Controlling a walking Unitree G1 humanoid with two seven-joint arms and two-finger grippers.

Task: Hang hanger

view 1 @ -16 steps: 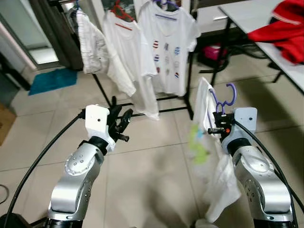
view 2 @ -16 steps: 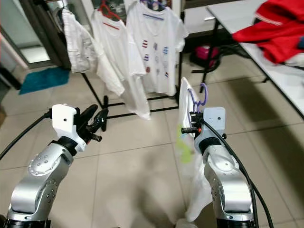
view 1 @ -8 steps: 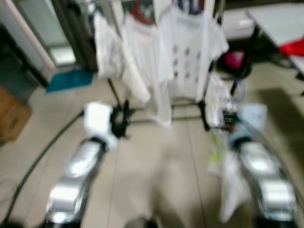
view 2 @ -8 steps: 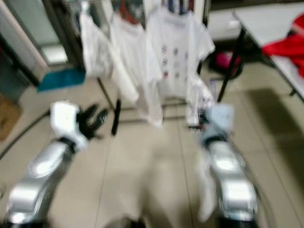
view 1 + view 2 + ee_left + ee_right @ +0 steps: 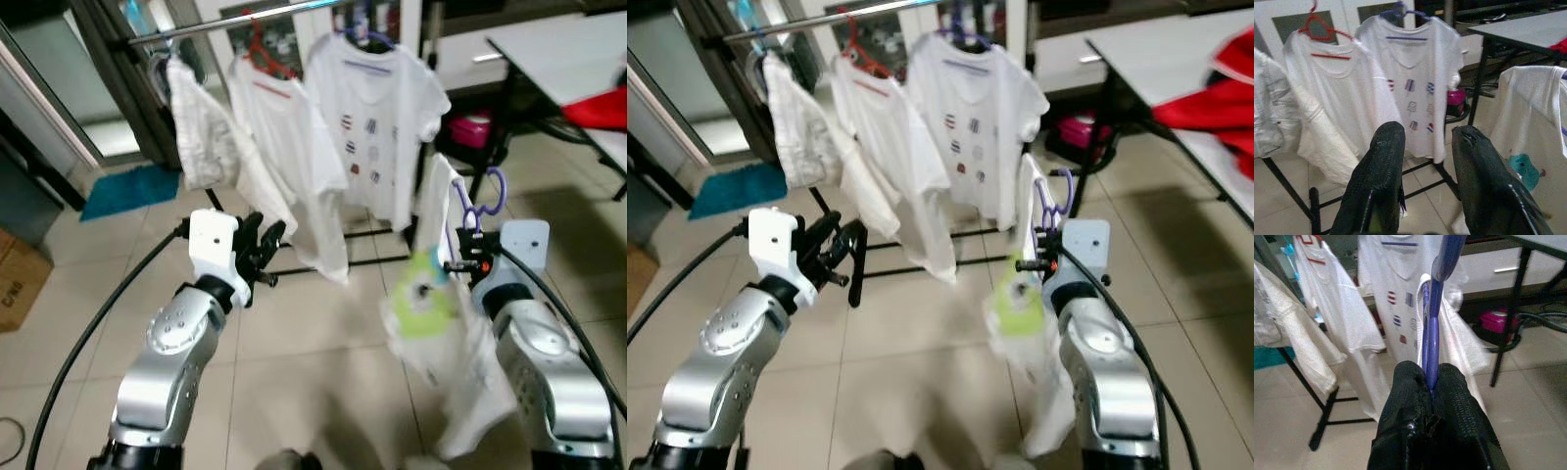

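Right gripper (image 5: 1431, 387): my fingers pinch the purple hanger (image 5: 487, 196); a white shirt with a green print (image 5: 431, 294) droops from it, blurred low down.
Left gripper (image 5: 1425, 166): my fingers spread, holding nothing; raised toward the rack.
Rack: metal rail (image 5: 235, 20) carries three white shirts (image 5: 372, 127); one on a red hanger (image 5: 265, 59).
Room: pale glossy floor tiles (image 5: 313, 362); teal mat (image 5: 132, 186); grey table (image 5: 558, 49), cut off at the right edge.

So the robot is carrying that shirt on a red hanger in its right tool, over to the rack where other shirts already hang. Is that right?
Not quite: the hanger pinched in the right tool is purple, not red, as the right wrist view shows. A red hanger is already up on the rack. The rest holds: the right tool carries the shirt toward the rack of hung shirts.
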